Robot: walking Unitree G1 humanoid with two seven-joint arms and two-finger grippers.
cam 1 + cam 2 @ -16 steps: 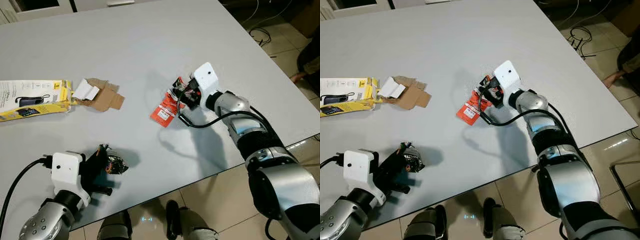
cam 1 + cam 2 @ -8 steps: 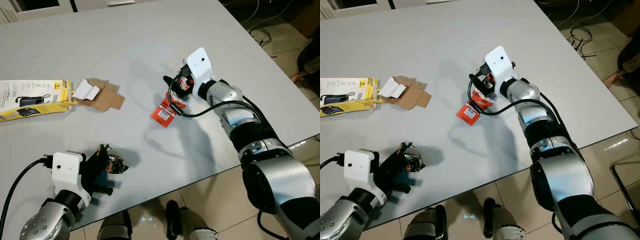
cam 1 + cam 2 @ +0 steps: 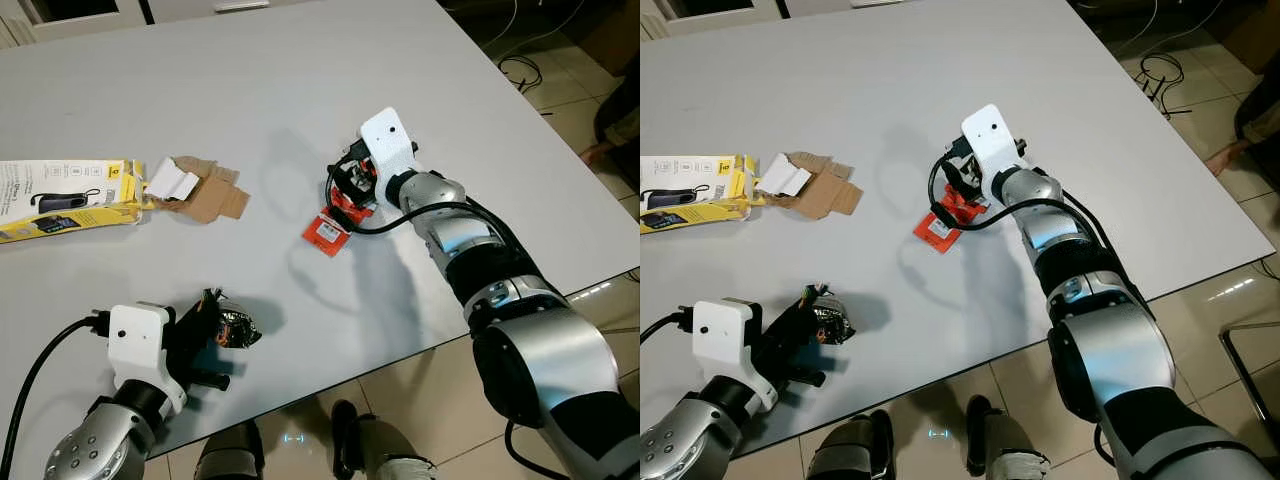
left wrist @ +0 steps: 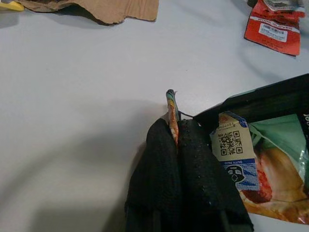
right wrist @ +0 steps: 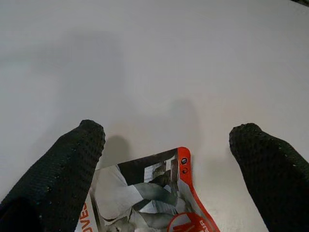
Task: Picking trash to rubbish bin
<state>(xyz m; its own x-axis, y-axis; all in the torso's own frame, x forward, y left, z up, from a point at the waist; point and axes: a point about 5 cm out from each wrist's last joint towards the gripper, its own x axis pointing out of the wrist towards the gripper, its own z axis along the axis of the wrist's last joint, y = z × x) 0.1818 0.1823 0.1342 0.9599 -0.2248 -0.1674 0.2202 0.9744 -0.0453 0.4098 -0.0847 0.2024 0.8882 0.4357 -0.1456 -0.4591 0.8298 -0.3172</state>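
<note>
Your right gripper [image 5: 164, 159] sits over the red packet [image 3: 331, 226] near the middle of the grey table [image 3: 250, 90], fingers [image 5: 63, 169] spread wide to either side of the packet's top edge and gripping nothing. Your left gripper [image 4: 176, 140] has its fingers pressed together on a crumpled snack wrapper [image 3: 230, 327] at the table's near edge. A torn yellow box [image 3: 70, 195] with brown cardboard [image 3: 205, 190] lies off to the left.

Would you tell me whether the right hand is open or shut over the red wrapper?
Open: the right hand has its two black fingers spread wide apart, with the red wrapper lying on the table between them.
</note>
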